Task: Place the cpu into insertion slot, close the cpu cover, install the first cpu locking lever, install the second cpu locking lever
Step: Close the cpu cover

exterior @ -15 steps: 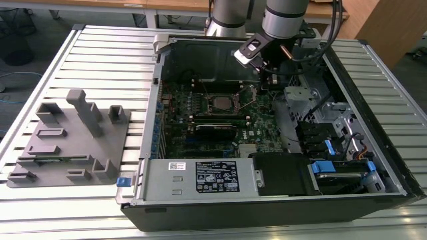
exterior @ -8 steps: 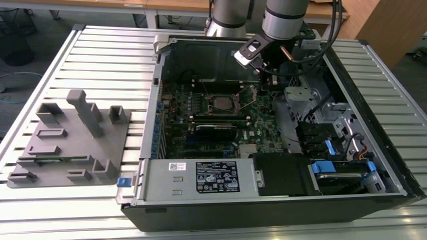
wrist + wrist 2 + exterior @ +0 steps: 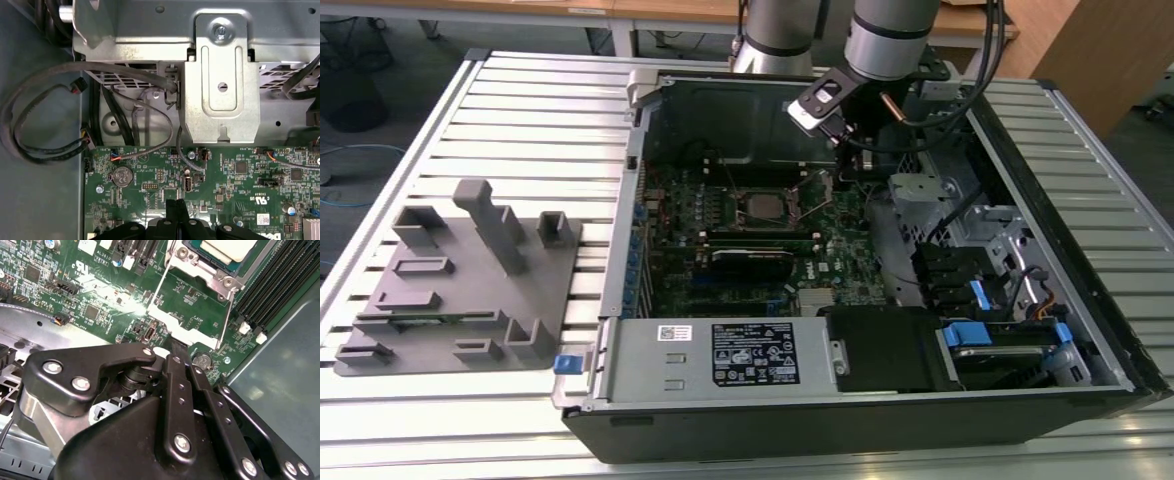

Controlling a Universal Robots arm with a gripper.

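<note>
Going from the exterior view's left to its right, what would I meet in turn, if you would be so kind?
grey fixture tray → cpu → gripper → large blue latch

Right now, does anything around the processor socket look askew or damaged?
Nothing looks damaged or spilled. The cpu lies flat with the cpu cover standing open beside it. Two thin wire levers beside it stand loose, apparently unlatched.
</note>
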